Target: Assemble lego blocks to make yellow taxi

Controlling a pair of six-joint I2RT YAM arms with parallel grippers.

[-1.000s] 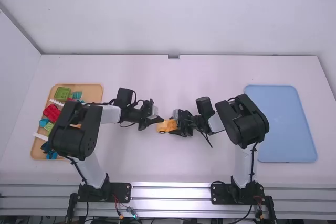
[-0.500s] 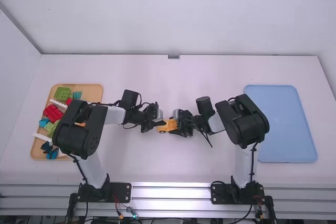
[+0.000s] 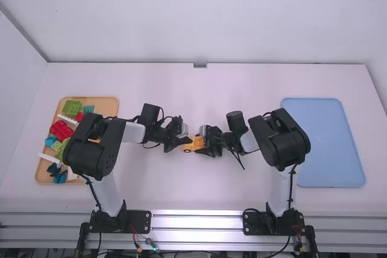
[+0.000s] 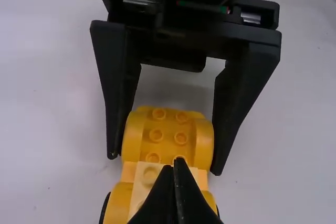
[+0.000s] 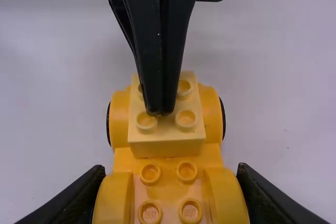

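Left gripper (image 3: 186,142): fingers together, tips at pale yellow block (image 5: 169,142). Right gripper (image 3: 204,144): clamped across taxi's (image 3: 194,145) right end. Long axis left-right.

One orange-yellow plastic toy car body (image 5: 212,152) with rounded fenders and black wheels (image 5: 223,121), clasped on both sides by the right gripper (image 3: 201,144). One pale yellow, rectangular studded block (image 5: 167,147), mounted on top. One left gripper (image 3: 189,142), black, fingers together, tips down among the block's studs. Beneath: white table (image 5: 52,103).
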